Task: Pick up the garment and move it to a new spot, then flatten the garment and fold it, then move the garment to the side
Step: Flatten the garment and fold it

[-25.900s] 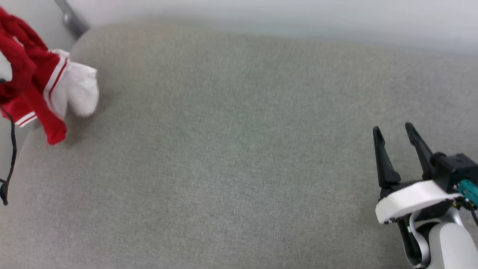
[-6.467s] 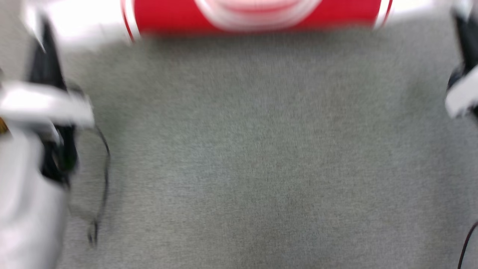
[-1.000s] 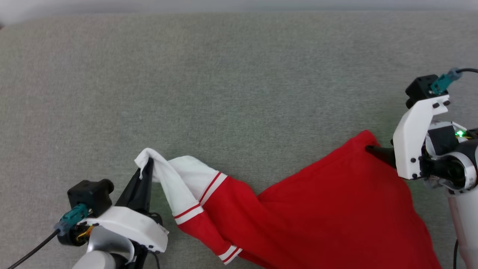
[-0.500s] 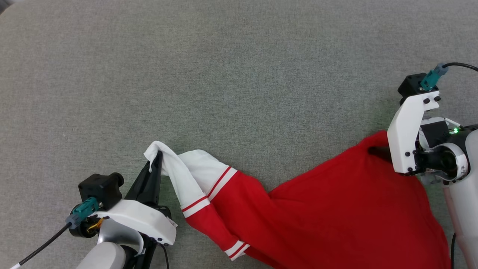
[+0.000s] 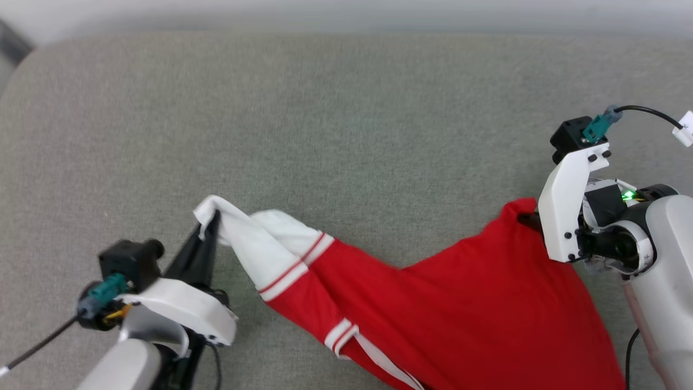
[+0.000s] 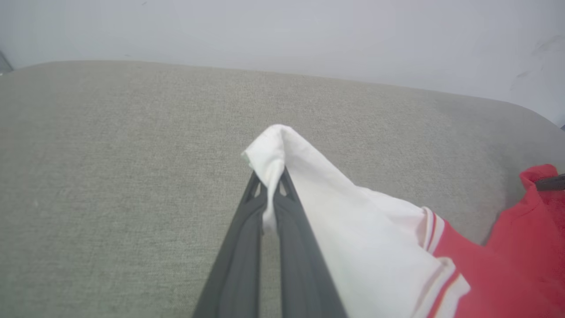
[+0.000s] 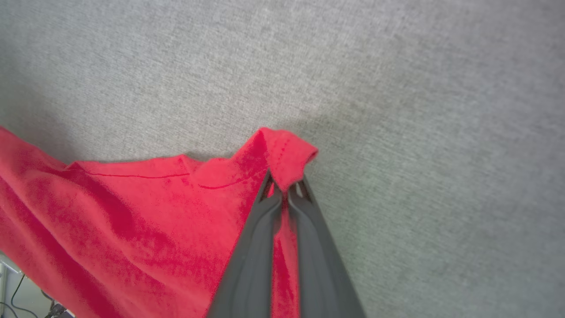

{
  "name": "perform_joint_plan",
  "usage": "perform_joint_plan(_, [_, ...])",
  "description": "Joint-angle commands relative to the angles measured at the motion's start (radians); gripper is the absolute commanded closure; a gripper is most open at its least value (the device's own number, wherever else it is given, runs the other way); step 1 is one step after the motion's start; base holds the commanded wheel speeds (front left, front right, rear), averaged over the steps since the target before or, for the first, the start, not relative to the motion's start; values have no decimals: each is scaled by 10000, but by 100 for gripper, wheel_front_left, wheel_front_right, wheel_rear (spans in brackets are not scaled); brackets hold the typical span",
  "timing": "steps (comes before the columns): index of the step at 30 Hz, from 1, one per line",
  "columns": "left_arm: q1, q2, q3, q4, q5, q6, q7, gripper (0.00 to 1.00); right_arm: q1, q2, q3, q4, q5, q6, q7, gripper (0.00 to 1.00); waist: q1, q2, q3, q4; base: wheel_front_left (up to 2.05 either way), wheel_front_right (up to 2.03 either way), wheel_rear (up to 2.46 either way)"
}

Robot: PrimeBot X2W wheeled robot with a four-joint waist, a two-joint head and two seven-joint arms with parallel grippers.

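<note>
The garment [image 5: 460, 309], a red jersey with white sleeves and red-white striped trim, lies mostly on the grey cushion [image 5: 346, 135], held by both arms. My left gripper [image 5: 210, 221] at the lower left is shut on the tip of a white sleeve [image 6: 309, 185]; in the left wrist view the gripper [image 6: 269, 181] pinches that cloth. At the right, my right gripper [image 5: 528, 219] is shut on a red corner of the garment [image 7: 282, 154], clear in the right wrist view, where the gripper [image 7: 284, 187] clamps the fabric. Any lettering is hidden.
The grey cushion's far edge [image 5: 346, 32] meets a pale wall [image 6: 282, 31]. A dark metal part [image 5: 10, 46] sits at the far left corner. Black cables [image 5: 644, 111] trail from both wrists.
My right gripper has shut on the garment's red corner. Both arms hold their spread with the garment between them; the head camera has shifted, so the cushion's far edge shows again.
</note>
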Motion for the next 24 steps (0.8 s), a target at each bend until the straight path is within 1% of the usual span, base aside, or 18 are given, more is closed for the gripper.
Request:
perform_joint_plan(1, [-188, 237, 183, -71, 23, 61, 61, 100, -95, -88, 112, 1, 86, -6, -253, 100, -1, -1, -661, -268, 0, 0, 0])
perform_joint_plan(7, [-1029, 806, 394, -415, 76, -117, 613, 100, -432, -272, 289, 25, 421, -6, -908, 100, -1, -1, -1696, -593, 0, 0, 0])
perform_joint_plan(12, [-2344, 1105, 542, -172, -9, -478, 1155, 100, -1079, -306, 477, 171, 239, -7, -1715, 100, -1, -1, -2235, -990, 0, 0, 0])
perform_joint_plan(15, [-3369, 1165, 568, 318, 72, -732, 1382, 100, -1572, -357, 637, 394, 24, -7, -2164, 100, -1, -1, -2416, -1153, 0, 0, 0])
perform_joint_plan(18, [-4480, 1082, 555, 988, 222, -895, 1501, 100, -2189, -380, 671, 598, -193, -7, -2602, 100, -1, -1, -2395, -1303, 0, 0, 0])
perform_joint_plan(24, [-6951, 875, 572, 2558, 506, -1238, 1642, 100, -3630, -411, 421, 996, -624, -7, -3525, 100, -1, -1, -1878, -1518, 0, 0, 0])
